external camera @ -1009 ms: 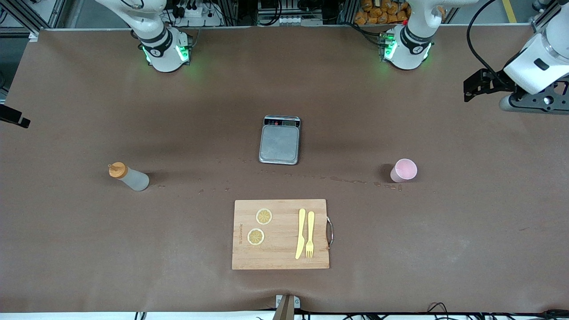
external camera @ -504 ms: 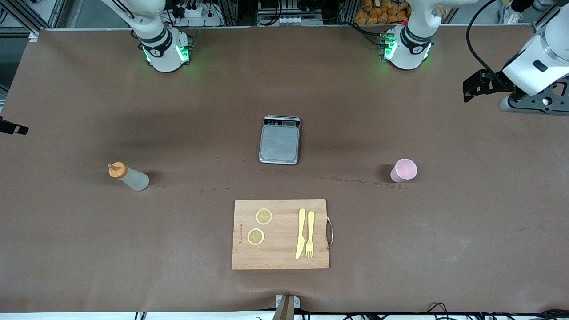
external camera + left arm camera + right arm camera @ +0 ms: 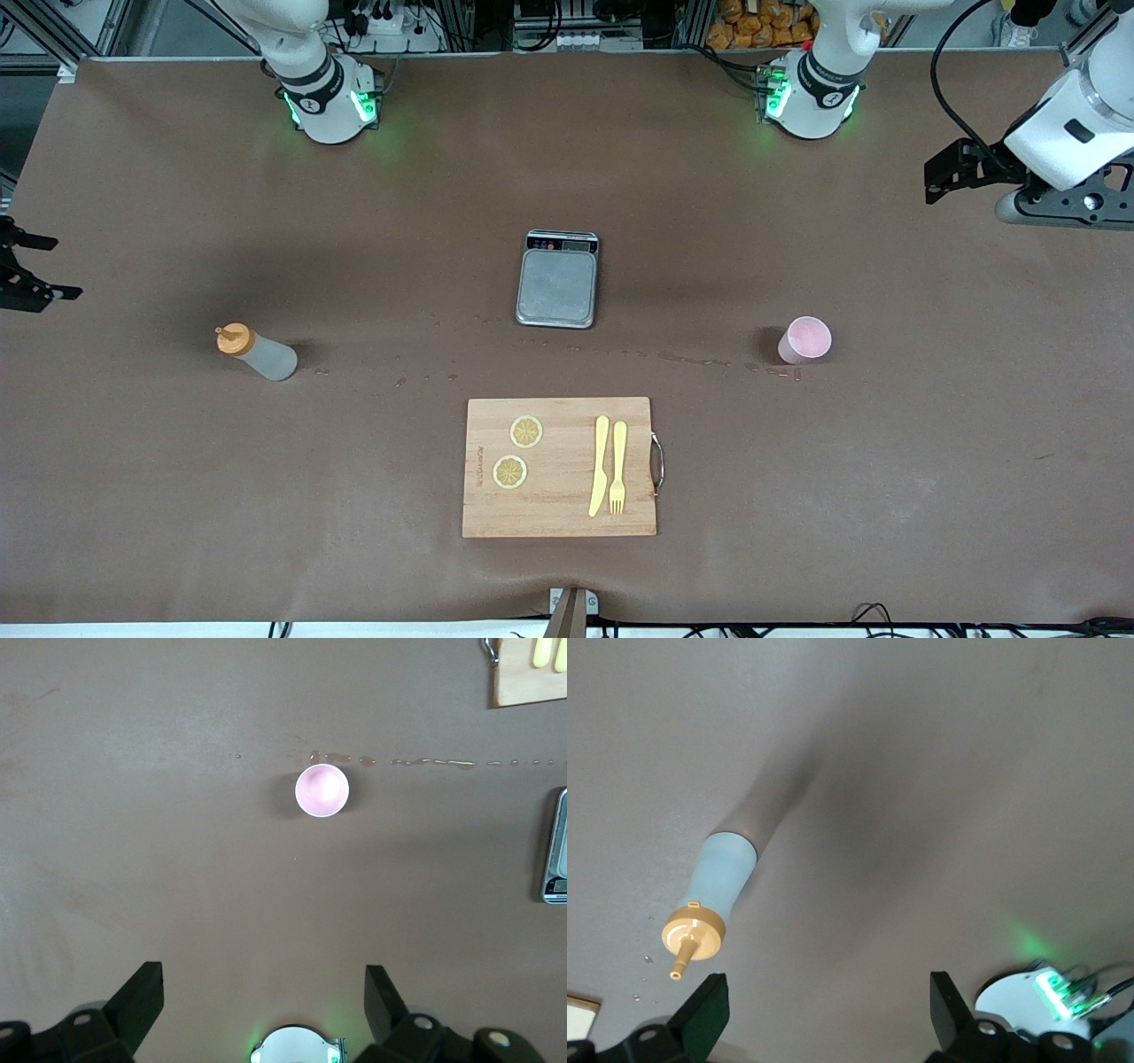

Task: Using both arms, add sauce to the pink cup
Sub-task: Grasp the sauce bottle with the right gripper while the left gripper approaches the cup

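The sauce (image 3: 257, 353), a whitish squeeze bottle with an orange cap, stands toward the right arm's end of the table. It also shows in the right wrist view as the sauce (image 3: 713, 895). My right gripper (image 3: 27, 275) hangs open above that table end, off to the side of the bottle, and holds nothing (image 3: 830, 1010). The pink cup (image 3: 804, 340) stands upright toward the left arm's end. My left gripper (image 3: 948, 170) hovers open and high near that end, with the pink cup (image 3: 322, 789) well clear of its fingers (image 3: 142, 1001).
A grey scale (image 3: 556, 282) sits mid-table. Nearer the front camera lies a wooden cutting board (image 3: 558, 523) with two lemon slices (image 3: 518, 452), a yellow knife and a fork (image 3: 618, 467). A trail of small drops (image 3: 700, 360) runs between scale and cup.
My right gripper has shifted at the table's end and more of it now shows. My left gripper has barely moved. Bottle and cup have stayed put.
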Robot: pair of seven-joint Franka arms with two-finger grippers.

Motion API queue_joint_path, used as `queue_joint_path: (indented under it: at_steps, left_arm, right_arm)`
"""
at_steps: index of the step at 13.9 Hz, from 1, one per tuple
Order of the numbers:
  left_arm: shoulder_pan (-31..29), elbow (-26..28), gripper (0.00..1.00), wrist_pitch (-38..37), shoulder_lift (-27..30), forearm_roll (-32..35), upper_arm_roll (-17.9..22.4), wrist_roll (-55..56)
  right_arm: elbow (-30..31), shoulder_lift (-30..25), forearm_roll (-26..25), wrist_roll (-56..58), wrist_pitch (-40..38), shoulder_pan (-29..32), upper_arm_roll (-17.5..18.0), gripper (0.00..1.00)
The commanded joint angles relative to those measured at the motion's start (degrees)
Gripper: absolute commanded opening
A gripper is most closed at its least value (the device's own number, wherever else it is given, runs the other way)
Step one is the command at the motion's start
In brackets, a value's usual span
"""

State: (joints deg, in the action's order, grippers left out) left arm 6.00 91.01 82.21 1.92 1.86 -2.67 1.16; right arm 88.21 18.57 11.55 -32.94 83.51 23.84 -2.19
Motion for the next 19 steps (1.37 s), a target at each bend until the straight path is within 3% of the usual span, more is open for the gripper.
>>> queue_joint_path:
  at_steps: [1, 3, 10, 13, 19]
  left_arm:
    - [-0.1, 0.9, 1.0, 1.7, -1.9, -1.2, 0.0, 0.7]
    - [-0.3, 1.0, 1.0, 3.2, -3.8, -1.2, 0.0, 0.7]
    - [-0.6, 5.8, 1.0, 8.8, -5.3, -1.2, 0.0, 0.7]
    - [-0.6, 9.1, 1.0, 11.5, -5.3, -1.2, 0.0, 0.7]
    - [-1.3, 16.1, 1.0, 17.7, -5.4, -1.2, 0.0, 0.7]
  right_arm:
    - [-0.7, 3.0, 10.5, -2.2, -3.3, 6.4, 0.8, 1.0]
    - [-0.3, 5.8, 17.9, -2.3, -5.5, 9.7, 0.8, 1.0]
    - [-0.2, 16.9, 24.2, -6.1, -6.4, 14.3, 0.8, 1.0]
    - [1.2, 22.0, 31.7, -5.6, -6.2, 14.9, 0.8, 1.0]
    - [6.2, 25.5, 41.1, -5.6, 2.0, 13.1, 0.9, 1.0]
